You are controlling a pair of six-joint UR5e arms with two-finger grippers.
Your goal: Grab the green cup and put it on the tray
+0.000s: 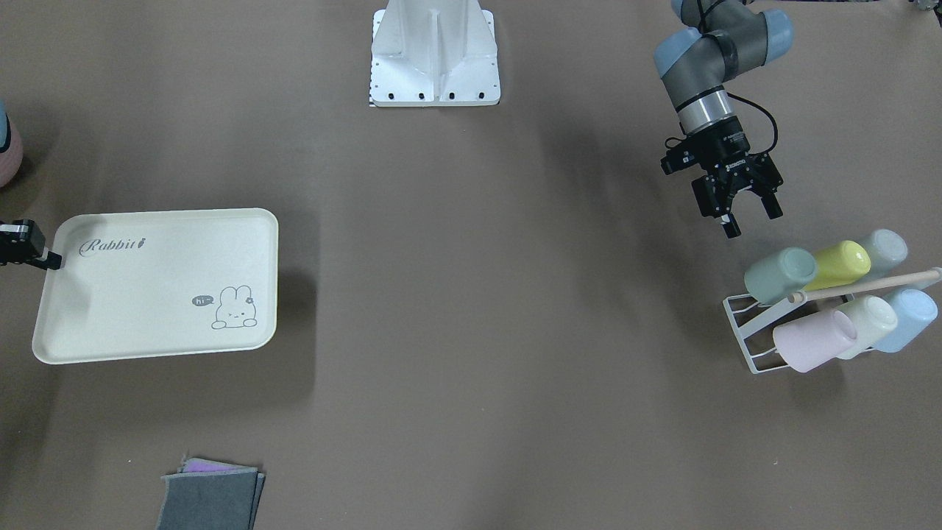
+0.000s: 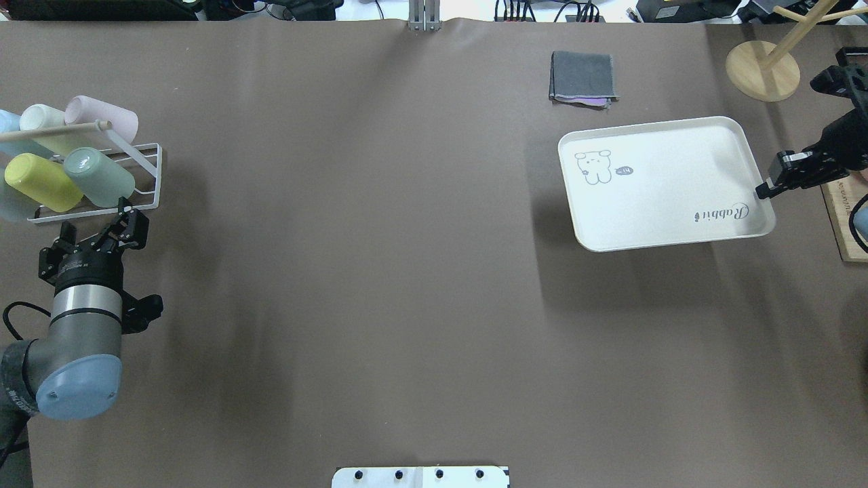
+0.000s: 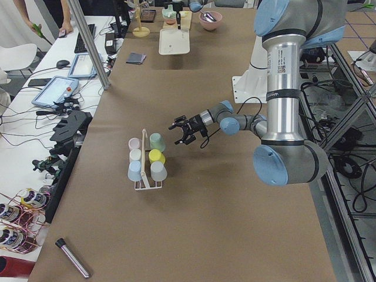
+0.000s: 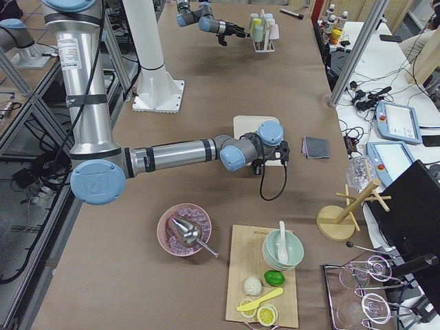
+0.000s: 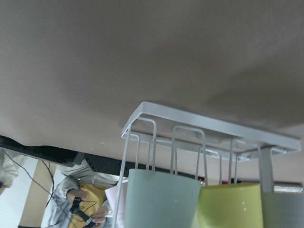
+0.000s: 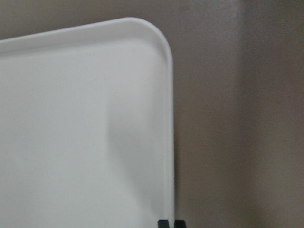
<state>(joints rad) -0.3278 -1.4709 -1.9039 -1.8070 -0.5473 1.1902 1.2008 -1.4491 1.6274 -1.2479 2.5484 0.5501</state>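
Note:
The green cup stands upside down on a white wire rack at the table's left end, next to a yellow-lime cup. It also shows in the overhead view and, close up, in the left wrist view. My left gripper is open and empty, a short way from the green cup and pointing at it. The cream tray casts a wide shadow on the table. My right gripper is shut on the tray's rim at the "Rabbit" corner.
The rack also holds pink, cream, pale blue and grey-blue cups under a wooden rod. A folded grey cloth lies beyond the tray. A wooden stand and a cutting board are at the right end. The robot base stands mid-table.

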